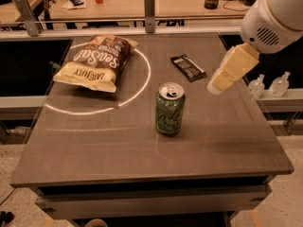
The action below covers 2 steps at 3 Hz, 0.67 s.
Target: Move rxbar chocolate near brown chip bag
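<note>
The rxbar chocolate [188, 67] is a flat black bar lying on the table right of centre, toward the back. The brown chip bag [96, 61] lies at the back left, inside a white ring of light, with its cream-yellow band toward the front. My gripper [226, 74] hangs at the right side, its pale yellow fingers pointing down and to the left. It is above the table, just right of the rxbar and not touching it. Nothing is held.
A green soda can [170, 109] stands upright near the table's middle, in front of the rxbar. The grey table [142, 155] has edges at left, right and front. Two clear bottles [270, 85] stand off the right side. A wooden counter with clutter runs behind.
</note>
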Motion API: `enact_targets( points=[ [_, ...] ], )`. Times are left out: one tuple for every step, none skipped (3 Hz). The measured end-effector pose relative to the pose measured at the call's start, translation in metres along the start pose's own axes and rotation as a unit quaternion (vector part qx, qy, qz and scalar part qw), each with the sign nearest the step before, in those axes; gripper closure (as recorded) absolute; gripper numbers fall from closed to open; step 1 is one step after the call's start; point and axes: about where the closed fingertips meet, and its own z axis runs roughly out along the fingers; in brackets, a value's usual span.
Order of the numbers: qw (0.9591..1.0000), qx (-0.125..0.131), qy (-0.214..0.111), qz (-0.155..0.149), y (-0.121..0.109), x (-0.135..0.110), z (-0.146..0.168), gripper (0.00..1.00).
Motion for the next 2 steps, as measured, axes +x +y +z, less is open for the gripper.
enact_targets(
  points=[
    [0.9964,0.062,-0.051,0.03,-0.035,0.002,-0.001,0.0],
    [0.9915,0.095,-0.085,0.028,-0.051,-0.017,-0.008,0.0]
  ],
)
